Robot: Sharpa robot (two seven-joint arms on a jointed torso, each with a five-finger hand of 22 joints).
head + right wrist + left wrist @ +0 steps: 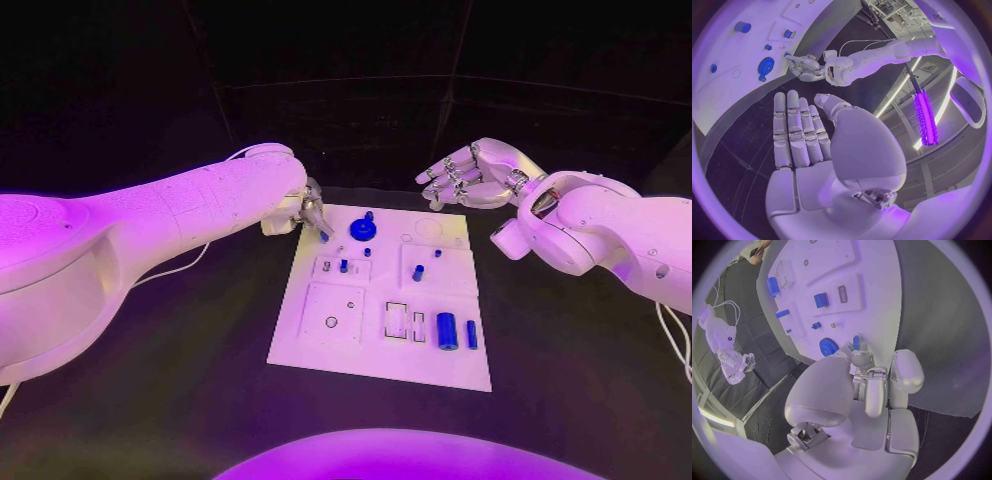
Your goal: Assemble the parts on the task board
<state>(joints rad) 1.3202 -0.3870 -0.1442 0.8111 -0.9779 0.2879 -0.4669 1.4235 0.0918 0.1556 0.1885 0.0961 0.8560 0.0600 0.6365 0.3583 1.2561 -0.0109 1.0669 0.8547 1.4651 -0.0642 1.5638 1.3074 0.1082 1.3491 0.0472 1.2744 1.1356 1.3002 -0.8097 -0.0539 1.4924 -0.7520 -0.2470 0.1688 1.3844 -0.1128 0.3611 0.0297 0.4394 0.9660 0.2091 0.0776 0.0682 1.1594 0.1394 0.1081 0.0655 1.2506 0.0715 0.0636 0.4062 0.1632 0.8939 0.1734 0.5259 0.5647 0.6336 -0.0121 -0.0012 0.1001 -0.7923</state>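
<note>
Both of my hands are up by the far end of the white board [325,345], one on each side. My left hand [303,212] sits at the board's far left corner with its fingers curled in toward the blue gear [362,230]. From the left wrist view the fingertips [859,358] are just beside that gear [828,346] and a small blue peg [856,342] standing next to it, but I cannot tell whether they pinch anything or only touch.

My right hand [476,175] hangs above the table past the board's far right corner, well apart from every part. Its palm is bare and its fingers [795,127] are stretched out straight, side by side, holding nothing.

Moving out across the board, the gear stands near the far edge, left of the middle. Nearer to me come a few small blue pegs: one [343,265] in the left raised panel, and another [418,272] to the right of it. At the near right lies a blue cylinder [447,331] on its side, with a thin blue bar [472,334] just beside it, both running lengthwise along the board. Left of them are two rectangular slots [397,320] cut in the board. The board lies flat on the black table [173,390].
</note>
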